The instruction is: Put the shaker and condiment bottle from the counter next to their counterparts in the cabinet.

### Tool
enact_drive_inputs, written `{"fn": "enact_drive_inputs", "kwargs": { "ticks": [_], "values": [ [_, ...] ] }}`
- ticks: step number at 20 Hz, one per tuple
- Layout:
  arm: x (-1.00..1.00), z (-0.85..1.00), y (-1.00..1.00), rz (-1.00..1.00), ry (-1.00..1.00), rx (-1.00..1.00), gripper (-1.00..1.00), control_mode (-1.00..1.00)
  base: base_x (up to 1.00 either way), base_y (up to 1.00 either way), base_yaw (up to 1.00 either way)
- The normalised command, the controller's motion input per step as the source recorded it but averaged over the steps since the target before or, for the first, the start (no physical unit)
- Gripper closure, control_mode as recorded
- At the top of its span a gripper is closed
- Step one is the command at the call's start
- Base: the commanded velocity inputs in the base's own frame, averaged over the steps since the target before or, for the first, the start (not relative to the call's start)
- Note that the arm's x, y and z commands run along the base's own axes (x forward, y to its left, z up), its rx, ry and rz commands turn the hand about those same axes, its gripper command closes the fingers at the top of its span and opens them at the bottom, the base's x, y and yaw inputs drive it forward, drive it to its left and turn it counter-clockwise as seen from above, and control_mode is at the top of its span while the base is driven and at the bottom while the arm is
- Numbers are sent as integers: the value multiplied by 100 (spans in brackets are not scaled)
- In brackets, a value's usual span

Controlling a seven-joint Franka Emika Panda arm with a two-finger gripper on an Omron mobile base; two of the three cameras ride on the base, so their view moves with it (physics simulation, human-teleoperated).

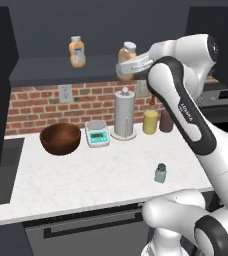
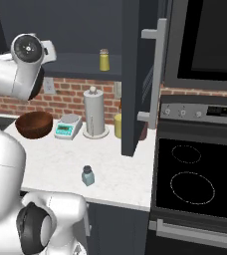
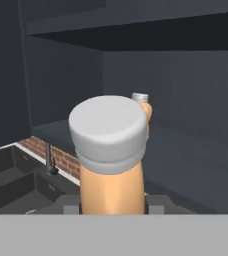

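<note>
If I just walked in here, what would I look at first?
Probably the big white arm reaching up with an orange condiment bottle gripped in its tool, right at the dark cabinet shelf, where a matching bottle already stands. Next you'd spot the tiny teal shaker alone on the white counter.

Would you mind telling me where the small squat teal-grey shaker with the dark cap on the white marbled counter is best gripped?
Grip the small teal-grey shaker across its squat body just below the dark cap, coming from above. It stands upright on the white marbled counter with open space around it, so fingers should fit on either side.
</note>
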Motion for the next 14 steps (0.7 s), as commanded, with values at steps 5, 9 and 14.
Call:
{"fn": "enact_drive_inputs", "kwargs": {
  "ticks": [5,9,14],
  "values": [
    [74,14,0,0,11,2,100,-100,0,0,0],
    [64,1,0,0,2,4,100,-100,0,0,0],
    [44,0,-1,4,0,5,100,-100,0,0,0]
  ]
}}
